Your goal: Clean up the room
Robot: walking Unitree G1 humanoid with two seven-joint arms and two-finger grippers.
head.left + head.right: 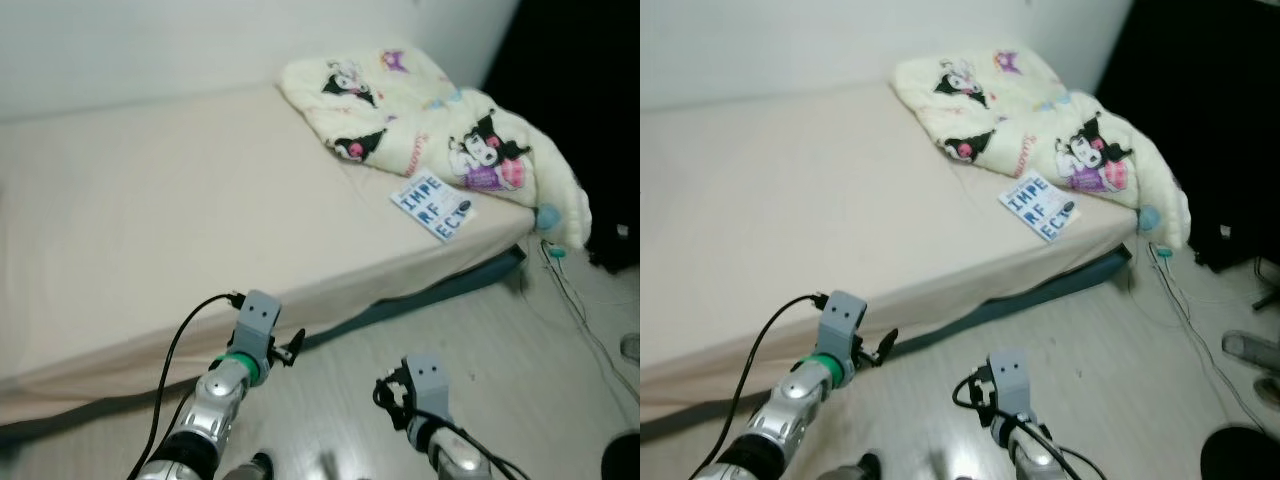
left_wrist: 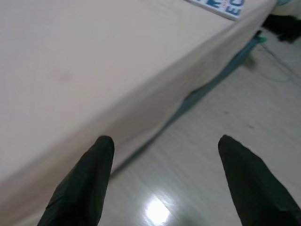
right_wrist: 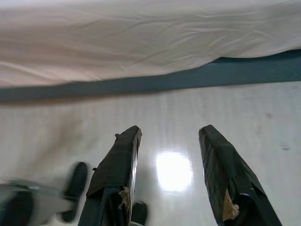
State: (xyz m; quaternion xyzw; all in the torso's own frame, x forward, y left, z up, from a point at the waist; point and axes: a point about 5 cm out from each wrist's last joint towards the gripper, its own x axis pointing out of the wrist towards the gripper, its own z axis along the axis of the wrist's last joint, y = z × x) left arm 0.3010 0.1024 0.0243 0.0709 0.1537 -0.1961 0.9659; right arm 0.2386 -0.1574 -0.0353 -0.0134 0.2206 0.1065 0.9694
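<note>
Low bed (image 1: 150, 220) with beige sheet, cartoon-print blanket (image 1: 430, 120) bunched at its far right corner, blue-lettered booklet (image 1: 432, 206) just beside it near the edge; left gripper (image 2: 162, 146) and right gripper (image 3: 170, 136) over pale floor (image 1: 520, 340), fingers spread, empty.

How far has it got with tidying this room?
Nothing looks done yet. The blanket lies crumpled on the bed, with the book beside it. Both the left gripper and right gripper are open and hold nothing, high over the floor.
</note>
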